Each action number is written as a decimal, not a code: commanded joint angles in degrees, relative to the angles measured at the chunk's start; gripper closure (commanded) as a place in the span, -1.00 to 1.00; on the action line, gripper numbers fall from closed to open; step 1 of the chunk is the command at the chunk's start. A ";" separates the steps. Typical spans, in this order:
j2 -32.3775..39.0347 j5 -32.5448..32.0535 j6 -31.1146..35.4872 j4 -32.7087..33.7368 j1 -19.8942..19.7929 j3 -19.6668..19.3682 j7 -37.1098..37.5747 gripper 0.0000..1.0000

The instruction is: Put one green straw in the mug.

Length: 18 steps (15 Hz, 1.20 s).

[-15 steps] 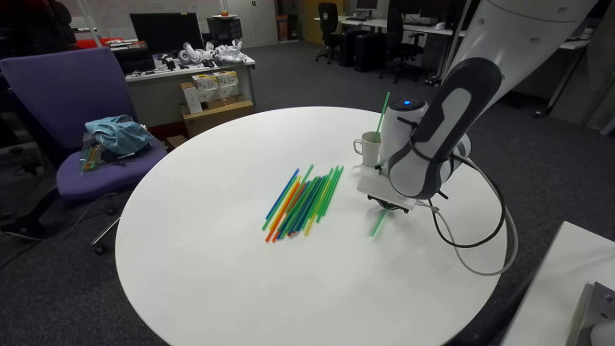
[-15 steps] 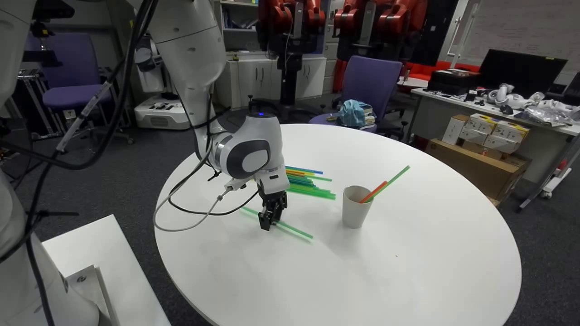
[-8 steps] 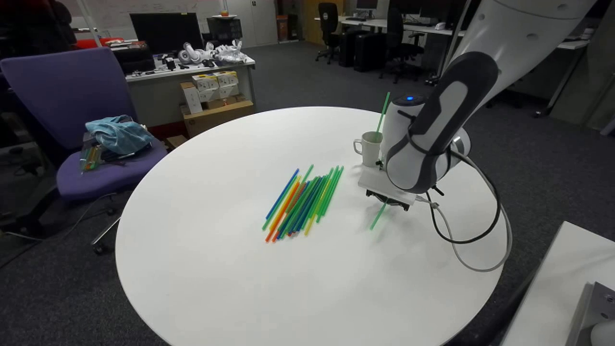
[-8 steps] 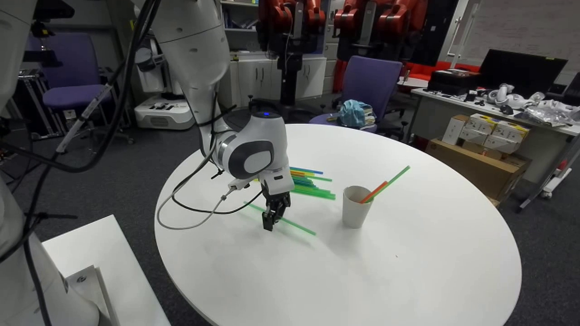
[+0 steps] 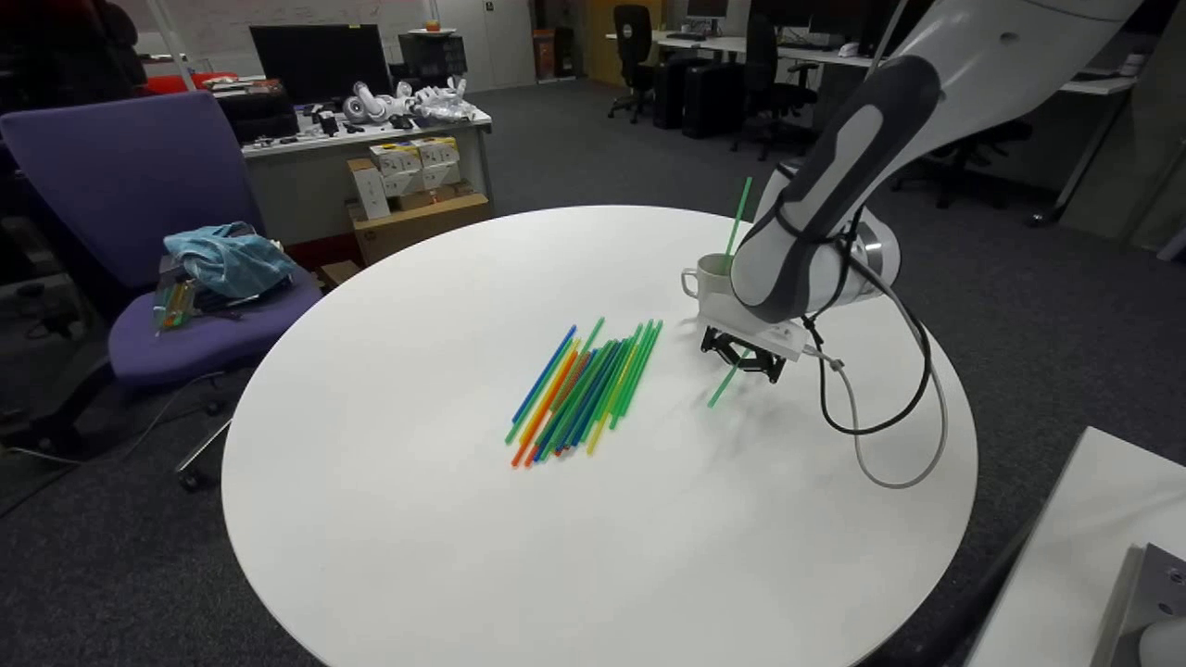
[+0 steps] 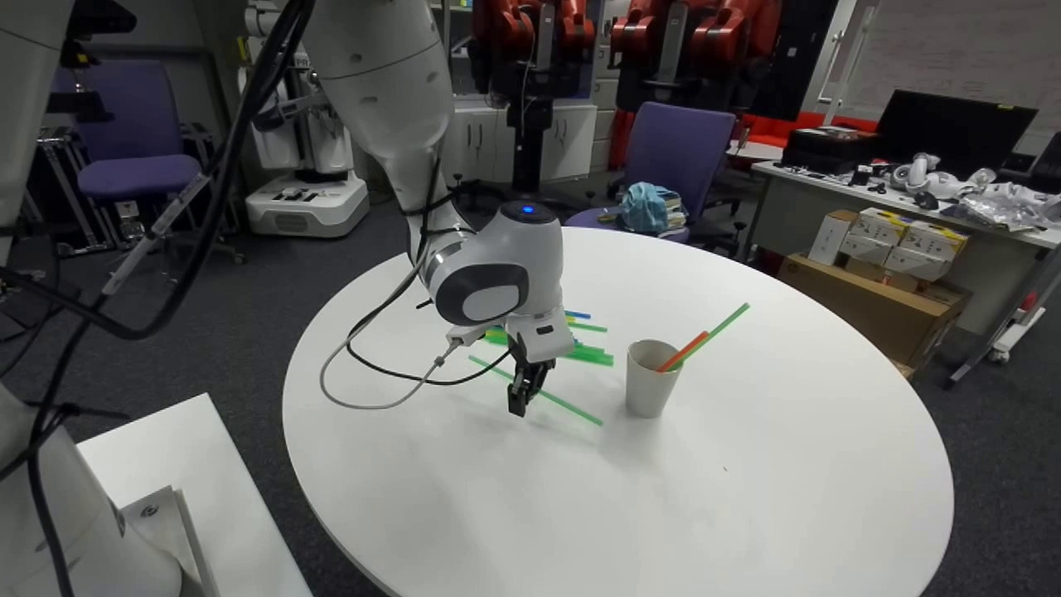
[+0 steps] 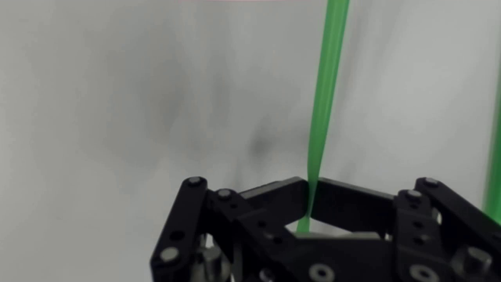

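My gripper (image 7: 312, 192) is shut on a green straw (image 7: 327, 86), pinched flat between the fingertips in the wrist view. In an exterior view the gripper (image 6: 529, 394) holds this straw (image 6: 576, 407) near its middle, low over the table. The straw lies roughly flat, its near end pointing toward the mug's foot. The white mug (image 6: 649, 388) stands upright, a short way beside the gripper. Another green straw (image 6: 728, 322) and an orange straw (image 6: 681, 352) lean in it. In an exterior view the arm partly hides the mug (image 5: 709, 276); the gripper (image 5: 741, 357) and held straw (image 5: 725, 385) show there.
A pile of green, blue, orange and yellow straws (image 5: 588, 394) lies on the round white table (image 5: 445, 537). The arm hides part of the pile (image 6: 590, 355) in an exterior view. Another green strip (image 7: 495, 188) shows at the wrist view's right edge.
My gripper has risen and moved toward the mug, carrying the green straw along. The mug and the pile have not moved.
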 commanded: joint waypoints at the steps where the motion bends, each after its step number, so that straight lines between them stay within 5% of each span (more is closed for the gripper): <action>1: -1.74 5.89 -1.08 0.98 -4.34 5.09 -7.94 1.00; 6: -1.80 13.91 -2.42 4.24 -8.11 9.79 -16.00 1.00; 18: -3.25 21.35 -2.58 8.34 -6.78 8.88 -26.94 1.00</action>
